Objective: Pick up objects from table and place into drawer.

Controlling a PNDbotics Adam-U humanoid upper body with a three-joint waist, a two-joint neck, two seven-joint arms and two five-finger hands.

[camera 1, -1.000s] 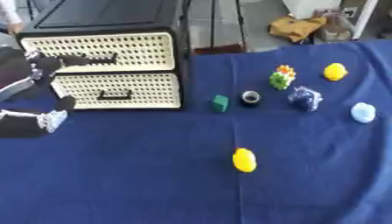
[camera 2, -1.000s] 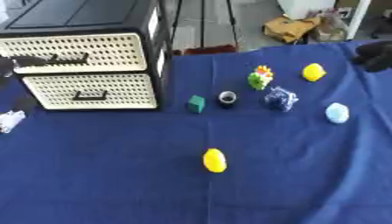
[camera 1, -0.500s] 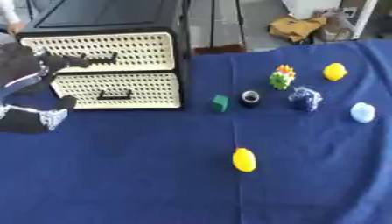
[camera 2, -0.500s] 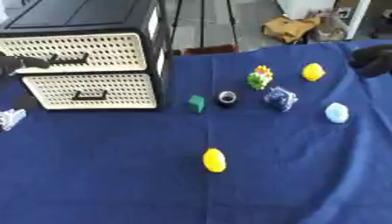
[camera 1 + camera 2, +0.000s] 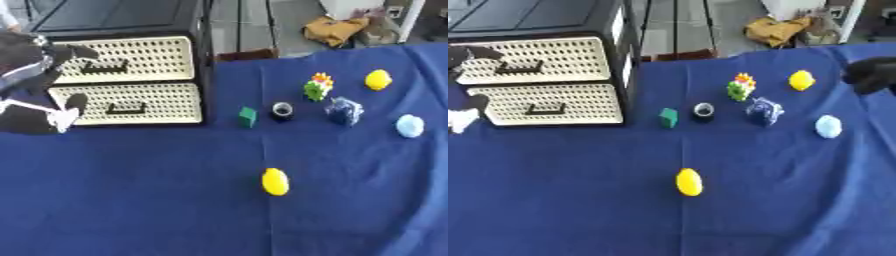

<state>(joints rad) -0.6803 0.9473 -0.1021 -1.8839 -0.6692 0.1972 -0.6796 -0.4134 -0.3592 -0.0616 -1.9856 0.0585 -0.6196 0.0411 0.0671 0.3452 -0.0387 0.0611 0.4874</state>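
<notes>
Left hand (image 5: 39, 85) sits at the front of the drawer unit (image 5: 131, 82), only slightly higher than a second ago: it was already well above the surface (image 5: 175, 200). One dark finger reaches toward the upper drawer's handle (image 5: 105, 66); whether it touches I cannot tell. Fingers look spread, holding nothing.

Both drawers read as closed, fronts flush. Judgement: the step in hand is opening a drawer, and no picking can count until that is done.

Right hand (image 5: 872, 75) shows only as a dark shape at the right edge of the right eye view; its fingers cannot be made out.

Objects lie untouched, all well to the right of the left hand: green cube (image 5: 248, 117) nearest, then black ring (image 5: 282, 110), dark blue lump (image 5: 345, 111), green-and-orange toy (image 5: 318, 86), yellow round piece (image 5: 378, 79), pale blue ball (image 5: 409, 125). A yellow oval (image 5: 275, 181) lies apart, nearer the camera.
</notes>
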